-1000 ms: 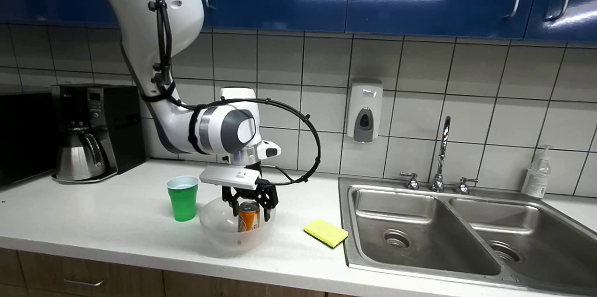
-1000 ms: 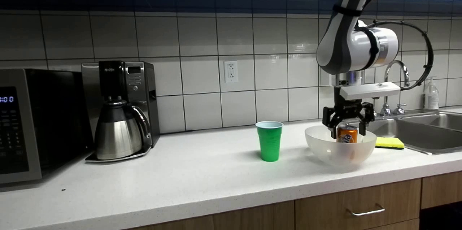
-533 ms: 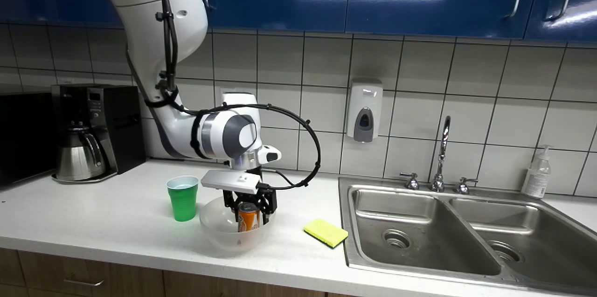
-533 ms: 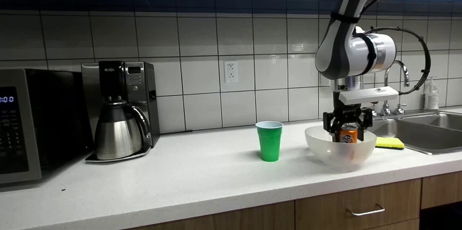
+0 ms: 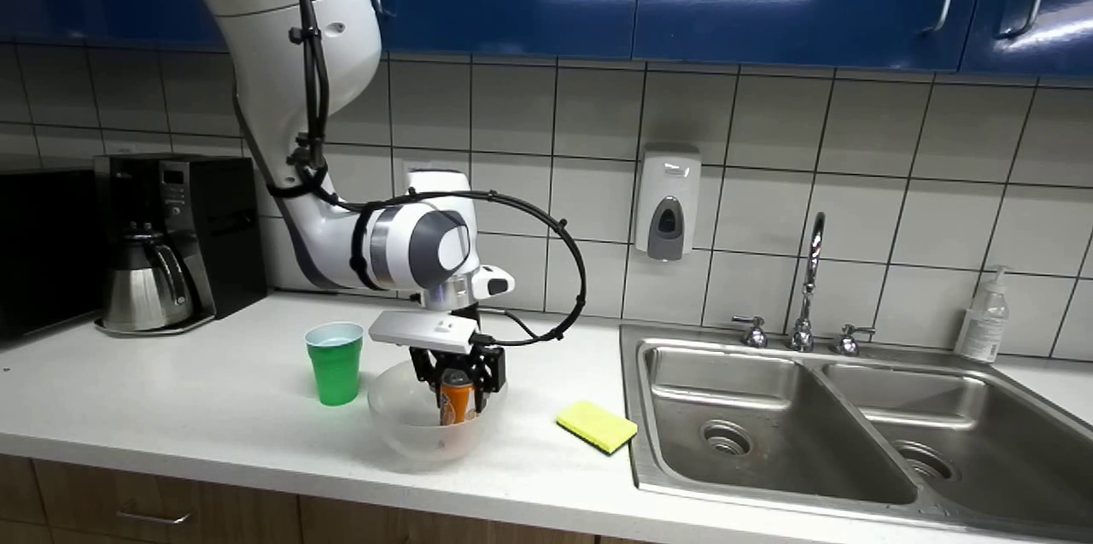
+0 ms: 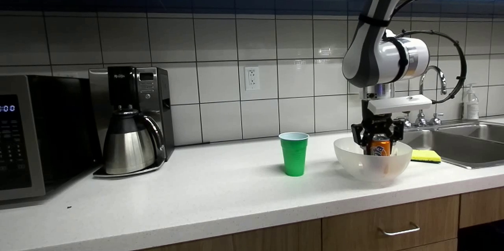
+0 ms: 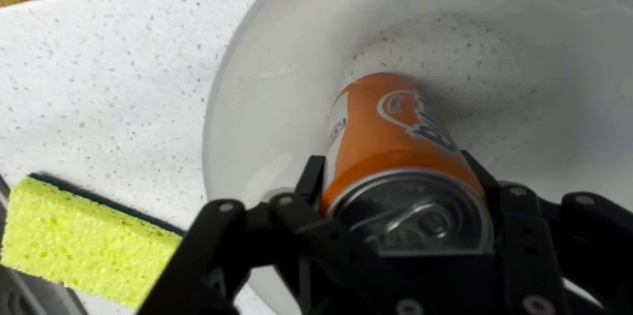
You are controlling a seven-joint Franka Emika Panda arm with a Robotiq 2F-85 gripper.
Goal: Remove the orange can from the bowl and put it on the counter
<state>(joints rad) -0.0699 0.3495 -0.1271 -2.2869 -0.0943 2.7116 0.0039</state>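
At the far left in an exterior view stands a black and grey boxy microwave (image 6: 59,132) (its clock digits are lit), and next to it a boxy black and steel coffee maker (image 6: 153,101) with a rounded steel carafe (image 6: 129,148) on its base. Both sit on the long white speckled countertop (image 6: 216,192), with wood-faced drawers (image 6: 366,219) under its front edge. Then comes a tapered green plastic cup (image 6: 294,154), upright, near but apart from the wide cloudy see-through bowl (image 6: 372,170). Inside that bowl is the small orange cylindrical can (image 7: 395,132), roughly upright, pull-tab top up; whether its base touches the bowl's bottom I cannot tell. The black two-fingered gripper (image 6: 380,149) of the white and grey robot arm (image 5: 401,249) reaches down over it, and its dark fingers (image 7: 311,176) press against opposite sides of the can, so the can is held between them. To the right of the bowl lies a flat yellow sponge (image 5: 598,426) with a dark green underside; a white and grey soap dispenser (image 5: 669,202) hangs on the white tiled wall (image 5: 768,125) behind. Past these are the double-basin stainless steel sink (image 5: 854,416), its curved chrome faucet (image 5: 801,337) and, at the far right, a clear pump bottle (image 5: 984,320).
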